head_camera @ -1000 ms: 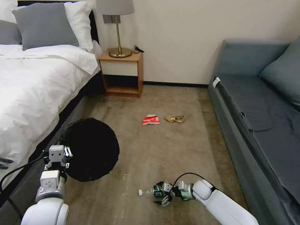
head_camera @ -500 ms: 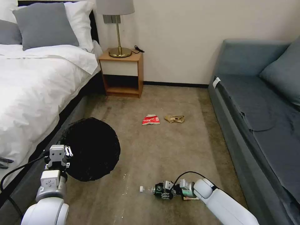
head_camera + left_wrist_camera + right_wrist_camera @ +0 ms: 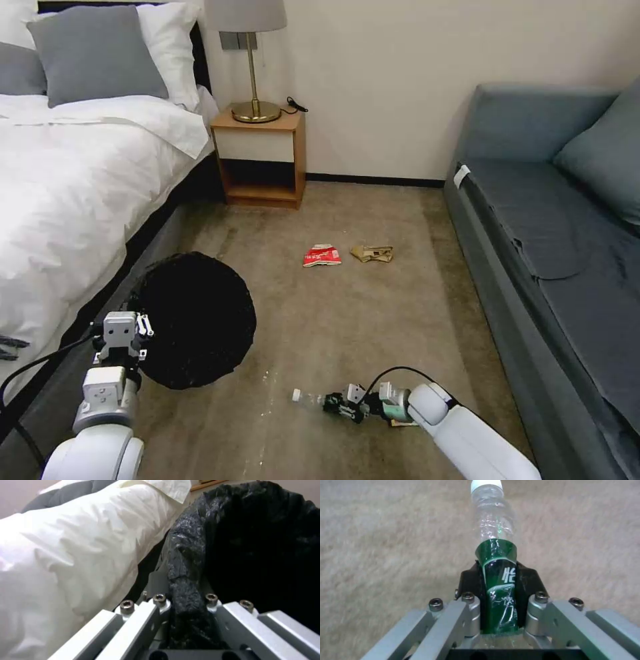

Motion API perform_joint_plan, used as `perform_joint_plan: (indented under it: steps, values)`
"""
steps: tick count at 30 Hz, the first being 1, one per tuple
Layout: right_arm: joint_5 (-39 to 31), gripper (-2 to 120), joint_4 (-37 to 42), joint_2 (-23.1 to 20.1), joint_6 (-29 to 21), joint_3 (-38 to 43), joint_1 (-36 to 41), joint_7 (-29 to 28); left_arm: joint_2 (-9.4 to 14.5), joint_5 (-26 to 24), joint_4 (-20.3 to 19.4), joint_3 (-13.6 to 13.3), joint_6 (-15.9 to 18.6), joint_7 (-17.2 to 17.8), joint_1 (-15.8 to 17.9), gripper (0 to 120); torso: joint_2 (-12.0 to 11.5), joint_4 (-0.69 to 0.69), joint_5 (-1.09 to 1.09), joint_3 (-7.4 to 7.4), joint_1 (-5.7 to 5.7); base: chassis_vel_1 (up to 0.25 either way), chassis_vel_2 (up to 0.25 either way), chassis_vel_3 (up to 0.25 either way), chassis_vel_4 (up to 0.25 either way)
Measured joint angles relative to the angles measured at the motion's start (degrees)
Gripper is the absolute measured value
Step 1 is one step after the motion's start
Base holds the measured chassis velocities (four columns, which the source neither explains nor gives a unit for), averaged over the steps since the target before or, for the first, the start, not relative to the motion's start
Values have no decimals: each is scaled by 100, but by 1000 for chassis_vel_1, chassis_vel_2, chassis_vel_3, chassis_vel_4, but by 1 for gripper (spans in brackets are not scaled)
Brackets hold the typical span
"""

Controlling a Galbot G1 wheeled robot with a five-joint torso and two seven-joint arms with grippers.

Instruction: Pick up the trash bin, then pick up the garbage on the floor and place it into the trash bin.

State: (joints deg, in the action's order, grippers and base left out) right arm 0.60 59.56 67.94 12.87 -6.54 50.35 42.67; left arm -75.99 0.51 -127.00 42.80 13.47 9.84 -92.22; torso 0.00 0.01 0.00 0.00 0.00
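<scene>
On carpet (image 3: 373,313): one bottle (image 3: 313,400) in right pincer (image 3: 340,407), three litter pieces (image 3: 322,255)

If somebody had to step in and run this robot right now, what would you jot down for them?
Left gripper: shut on the bag-lined rim of the trash bin, held beside the bed.
Right gripper: low over the carpet, shut on the green label of the clear bottle, white cap pointing away from the wrist.
A flat wrapper lies under the right wrist.
The red-white snack bag and brown paper wad lie side by side, farther out toward the nightstand.
Done: bin picked up, bottle gripped.
Left: bottle into the bin, then the other three pieces.
</scene>
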Motion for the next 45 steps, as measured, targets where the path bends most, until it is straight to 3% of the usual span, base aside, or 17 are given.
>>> perform_joint_plan:
  steps: [14,23,31,39,45]
  values:
    - [-30,14,430,-146,81,570,-309,384,34,55,114,-112,-29,-13,106,4,0,-1,-2,0,0,0,0,0,0]
    - [-910,14,1208,33,-370,997,-1228,382,249,52,147,-164,15,-27,359,4,0,0,-1,0,0,0,0,0,0]
    - [-1869,14,1665,357,-691,1238,-1740,96,115,60,202,-281,-1,-33,429,4,0,1,-1,1,0,0,0,0,0]
    - [-3574,14,2771,416,-1364,767,-1496,-305,14,90,246,-365,-64,-13,459,4,0,-1,-1,0,0,0,0,0,0]
    - [-4064,14,3215,586,-1513,253,-1097,-621,-46,80,98,-383,-67,-7,425,4,0,-1,-1,0,0,0,0,0,0]
